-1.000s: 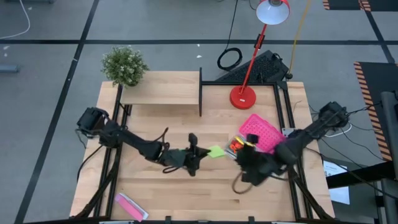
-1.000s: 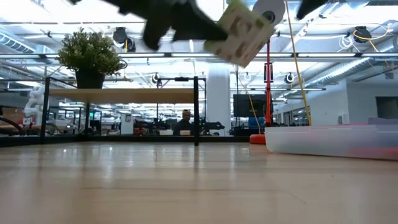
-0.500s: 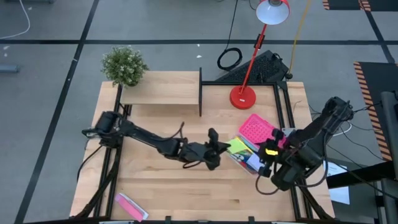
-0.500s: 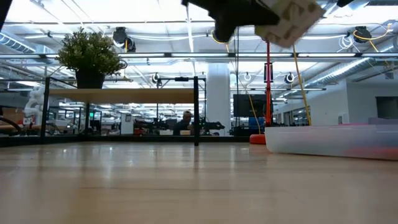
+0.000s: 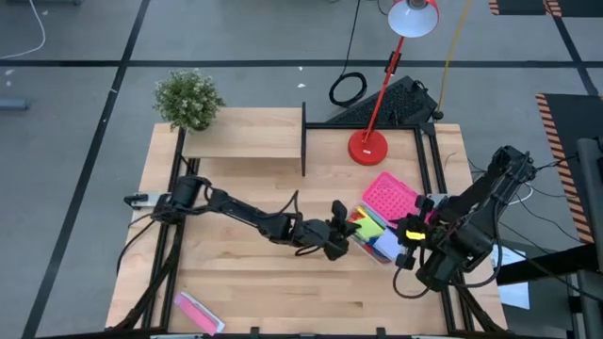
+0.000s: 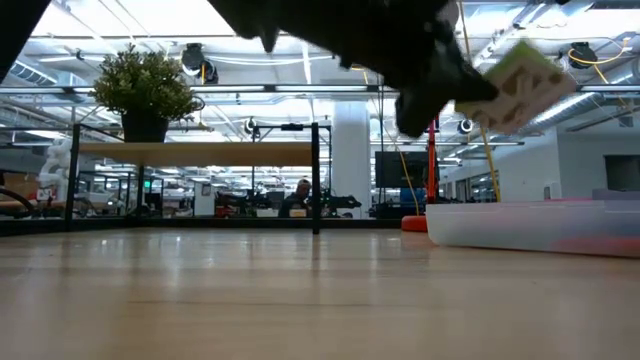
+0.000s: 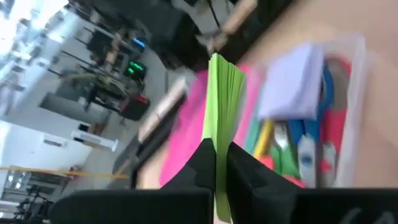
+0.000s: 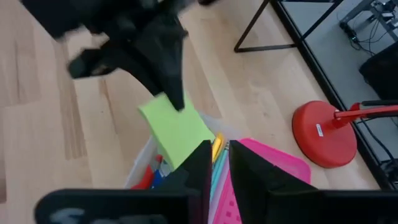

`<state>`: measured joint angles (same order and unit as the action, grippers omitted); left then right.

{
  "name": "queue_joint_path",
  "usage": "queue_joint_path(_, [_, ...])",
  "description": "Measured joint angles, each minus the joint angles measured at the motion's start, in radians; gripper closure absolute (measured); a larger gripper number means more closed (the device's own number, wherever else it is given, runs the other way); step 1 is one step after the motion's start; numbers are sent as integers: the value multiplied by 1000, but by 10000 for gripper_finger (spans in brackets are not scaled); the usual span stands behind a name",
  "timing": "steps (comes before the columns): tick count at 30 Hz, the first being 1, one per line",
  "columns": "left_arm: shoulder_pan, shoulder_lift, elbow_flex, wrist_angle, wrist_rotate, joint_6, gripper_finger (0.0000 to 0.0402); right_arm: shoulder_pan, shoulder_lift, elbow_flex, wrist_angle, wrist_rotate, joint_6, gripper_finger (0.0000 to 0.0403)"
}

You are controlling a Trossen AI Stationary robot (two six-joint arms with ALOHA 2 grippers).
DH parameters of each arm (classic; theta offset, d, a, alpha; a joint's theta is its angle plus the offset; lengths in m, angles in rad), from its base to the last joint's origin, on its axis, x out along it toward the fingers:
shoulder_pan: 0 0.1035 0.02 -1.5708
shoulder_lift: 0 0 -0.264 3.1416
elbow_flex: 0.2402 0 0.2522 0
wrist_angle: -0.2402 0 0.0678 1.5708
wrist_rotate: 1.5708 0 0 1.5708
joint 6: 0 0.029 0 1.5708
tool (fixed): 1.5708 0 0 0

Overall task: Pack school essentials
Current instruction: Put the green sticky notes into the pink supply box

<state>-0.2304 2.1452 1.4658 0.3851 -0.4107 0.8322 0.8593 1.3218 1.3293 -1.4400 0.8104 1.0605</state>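
My left gripper reaches from the table's left and is shut on a green sticky-note pad, raised over the left end of a clear box. In the box lie a pale-blue pad, blue-handled scissors and yellow, teal and red pens. The low view shows the pad high above the box. My right gripper is slightly open and holds nothing; it hangs raised by the box's right end. My left gripper pinches the green pad by one end, one finger on each flat face. The fingers come roughly level from the table's left. The pad sticks out past the fingertips, tilted, lifted clear above the box.
A pink perforated lid lies just behind the box. A red desk lamp stands at the back, with a low wooden shelf and a potted plant at the back left. A flat pink packet lies near the front left.
My left gripper has carried the green pad toward the table's right edge, from the table's middle to above the box, still lifted. My right gripper drew back from over the box toward the right edge, uncovering it, then kept still.
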Motion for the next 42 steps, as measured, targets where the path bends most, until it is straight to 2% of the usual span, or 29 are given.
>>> queue_joint_path(7, [41,57,2,6,27,5,373,0,0,0,3,1,-10,375])
queue_joint_path(14, [74,90,2,19,71,-8,390,-1,0,0,14,7,-34,379])
queue_joint_path(20, [89,108,2,35,96,-79,369,-1,0,0,15,32,-51,379])
queue_joint_path(23, [101,108,2,42,113,-134,373,-1,0,0,17,32,-51,379])
queue_joint_path(28, [98,107,2,77,115,-143,390,-1,0,0,17,32,-52,379])
queue_joint_path(35, [108,137,3,118,96,-103,359,-2,0,0,18,32,-52,379])
queue_joint_path(42, [104,144,2,76,96,-97,376,-2,0,0,21,31,-52,379])
